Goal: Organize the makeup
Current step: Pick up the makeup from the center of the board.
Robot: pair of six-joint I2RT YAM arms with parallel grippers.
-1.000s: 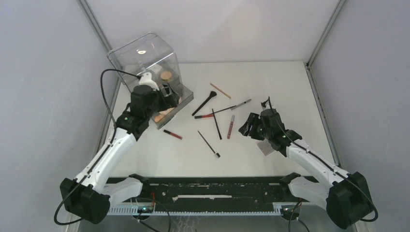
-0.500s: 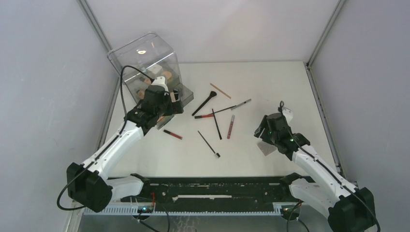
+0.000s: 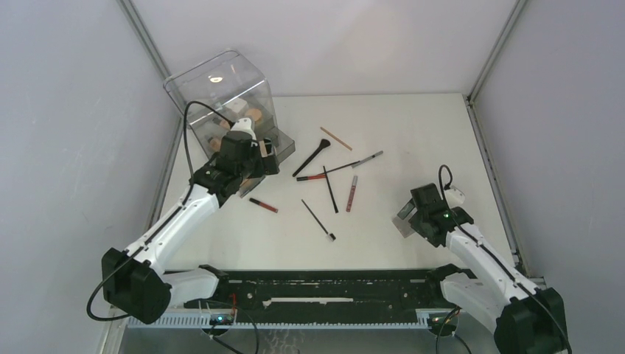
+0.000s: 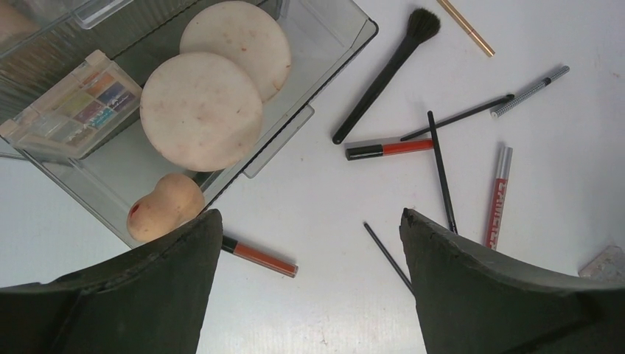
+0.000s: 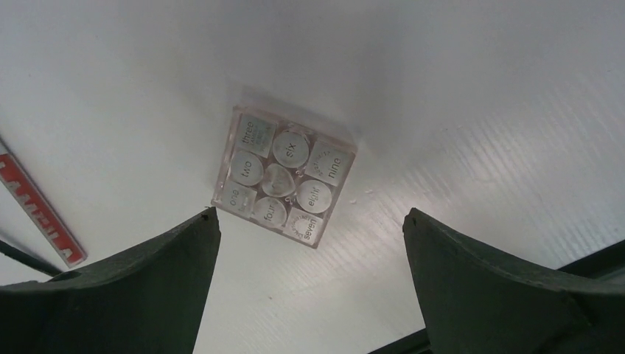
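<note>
Pulled back to the near right since a second ago, the right gripper [image 5: 308, 215] now hangs over a clear square palette [image 5: 284, 177] rather than beside the loose sticks, and its fingers have spread wide. The left arm has come lower over the drawer.

That palette lies flat on the white table [image 3: 413, 133], nine small lettered pans facing up. It sits between the right fingers in the wrist view but touches neither.

To its left, in the middle of the table, the loose pieces are scattered:
- a red-and-silver tube [image 4: 500, 193]
- a thin black brush [image 4: 441, 169], its far part just beside the red end of a lip tube [image 4: 390, 149]
- a black liner [image 4: 457, 116] and a silver-tipped pencil [image 4: 531, 90], end to end
- a fat black powder brush [image 4: 383, 74]
- a gold stick [image 4: 468, 29], farthest off
- a second thin black stick [image 4: 387, 254], nearer
- another red lip tube [image 4: 262, 256], just beside the drawer's near corner

At the far left, the smoky drawer [image 4: 365, 33] stands pulled out of the clear plastic box [image 3: 221, 92]. It holds two round tan puffs [image 4: 201, 110], one overlapping the other, a peach sponge [image 4: 163, 206] at its near end and a coloured eyeshadow palette [image 4: 74, 110] at its left.

The left gripper [image 4: 308, 217] hovers above the drawer's near right edge, fingers wide apart with nothing between them.
</note>
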